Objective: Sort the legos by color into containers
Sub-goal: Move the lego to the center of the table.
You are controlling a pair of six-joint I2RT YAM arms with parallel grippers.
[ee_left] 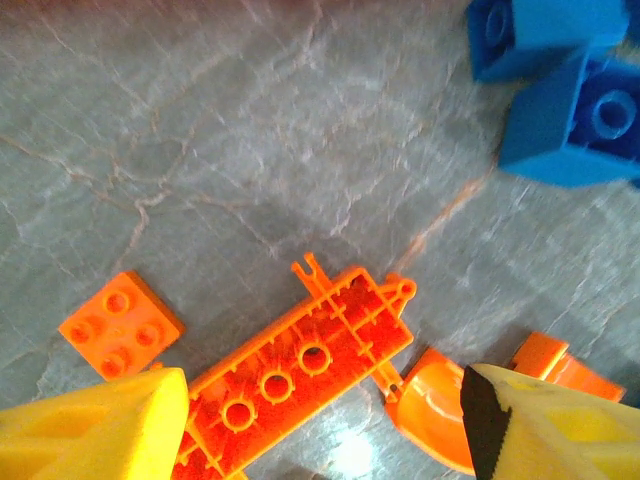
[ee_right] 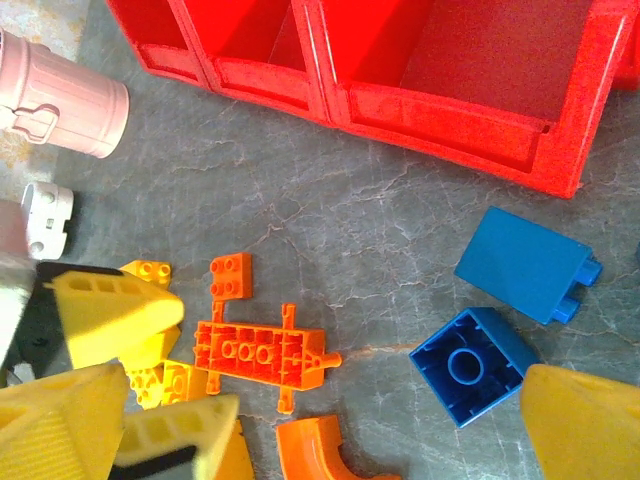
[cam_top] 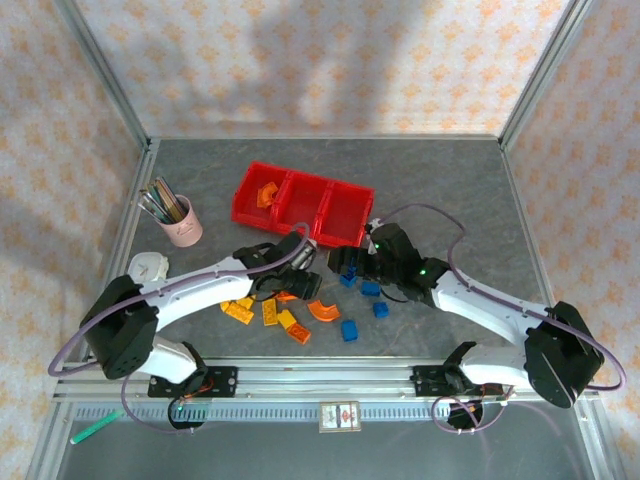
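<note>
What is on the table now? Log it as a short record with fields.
left gripper: open, fingers either side of an upturned orange plate
right gripper: open, beside a blue brick
red bins: left one in the top view holds an orange piece
loose on table: orange, yellow and blue bricks in front of the bins
other: pink cup with pens

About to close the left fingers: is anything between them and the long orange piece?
Nothing visible. The long orange piece lies uncovered, underside up, between the open left fingers. An orange arch sits close beside one finger and might get caught as they close.
</note>
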